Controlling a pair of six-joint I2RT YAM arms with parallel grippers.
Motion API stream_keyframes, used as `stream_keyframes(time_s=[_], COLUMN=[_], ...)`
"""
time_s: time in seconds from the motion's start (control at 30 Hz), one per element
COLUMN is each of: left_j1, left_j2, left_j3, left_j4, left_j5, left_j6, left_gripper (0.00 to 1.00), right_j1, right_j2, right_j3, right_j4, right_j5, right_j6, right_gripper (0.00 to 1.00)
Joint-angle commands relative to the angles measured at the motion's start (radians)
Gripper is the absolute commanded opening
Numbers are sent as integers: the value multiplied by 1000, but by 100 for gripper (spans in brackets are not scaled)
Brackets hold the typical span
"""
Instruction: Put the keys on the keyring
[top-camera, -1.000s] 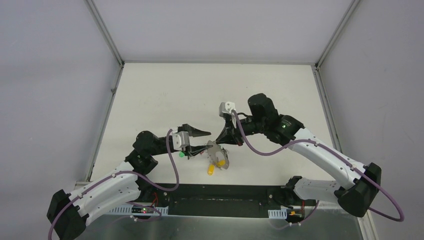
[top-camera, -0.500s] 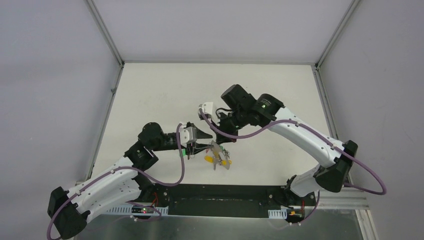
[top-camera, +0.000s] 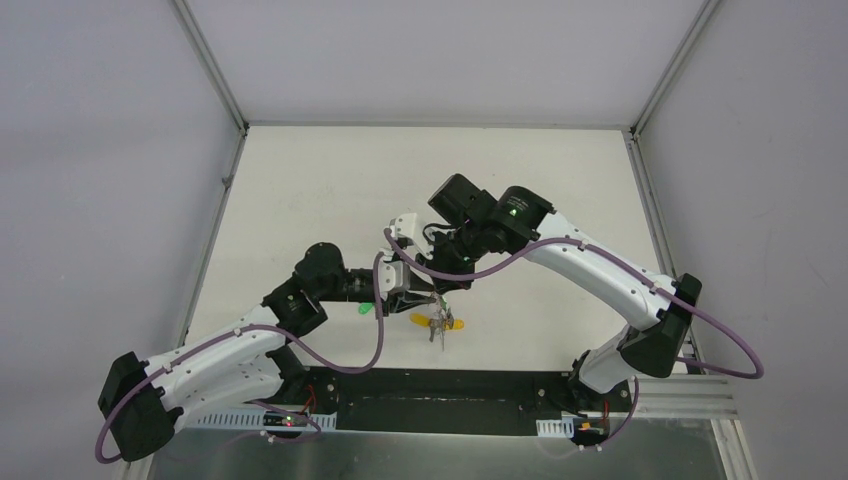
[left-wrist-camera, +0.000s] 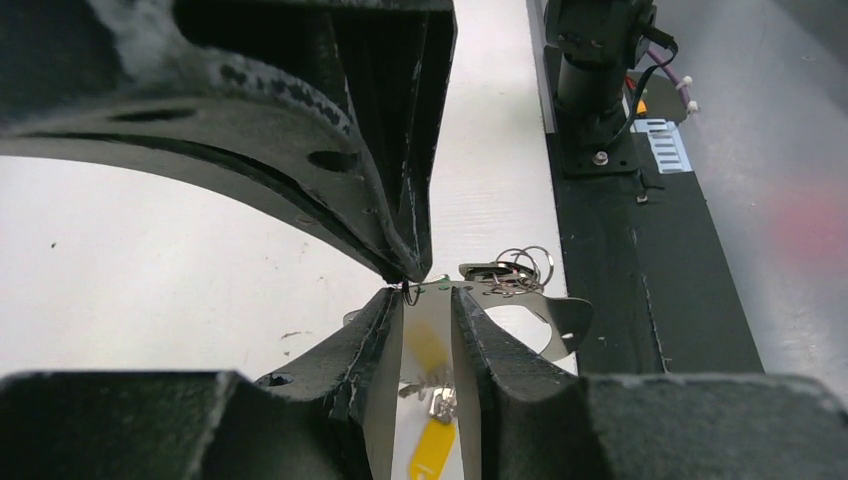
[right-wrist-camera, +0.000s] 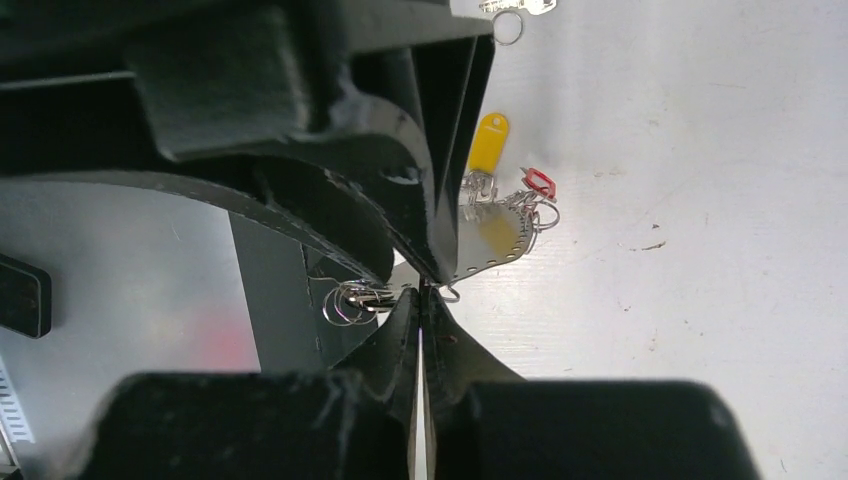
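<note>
Keyring (right-wrist-camera: 490, 245), held just below centre of the overhead view, sits clamped in the left claw (left-wrist-camera: 425, 300), and the right claw (right-wrist-camera: 420, 290) is still pinched together at its rim, so threading looks close; the green key (top-camera: 362, 309) lies left of it.

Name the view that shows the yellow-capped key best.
Right wrist: the yellow-capped key shows large, its cap unobstructed. Left wrist catches only a narrow strip of it, mostly blocked. Top external shows just tiny yellow flecks.
</note>
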Motion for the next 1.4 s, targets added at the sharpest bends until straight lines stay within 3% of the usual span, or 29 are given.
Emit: stream_keyframes(time_s=[0.0, 0.27, 0.43, 0.53, 0.67, 0.7, 0.77, 0.83, 0.93, 1.2, 1.37], left_j1=[-16, -30, -30, -31, -31, -31, -31, -31, -31, -31, -31], left_j2=[25, 42, 40, 40, 21, 10, -12, -36, -62, -61, -41], left_j3=[47, 42, 18, 8, -9, -18, -44, -79, -147, -235, -252], left_j4=[39, 84, 153, 172, 182, 191, 226, 286, 400, 669, 796], left_j5=[11, -41, -79, -84, -119, -133, -162, -188, -224, -226, -185], left_j6=[31, 24, -28, -36, -48, -54, -78, -102, -144, -183, -183], left_gripper=[25, 15, 20, 2, 0, 0, 0, 0, 0, 0, 0], right_j1=[8, 10, 10, 10, 10, 10, 10, 8, 1, -65, -81], right_j2=[-9, -7, -8, -8, -12, -16, -36, -70, -153, -420, -540], right_j3=[54, 49, 43, 38, 26, 17, -8, -47, -149, -450, -606], right_j4=[13, 23, 36, 46, 65, 75, 110, 163, 290, 667, 859], right_j5=[1, -13, -14, -14, -10, -3, 19, 39, 42, -53, -157], right_j6=[6, 19, 35, 48, 57, 61, 76, 94, 118, 121, 68], right_gripper=[0, 0, 0, 0, 0, 3, 19, 35, 50, 50, 45])
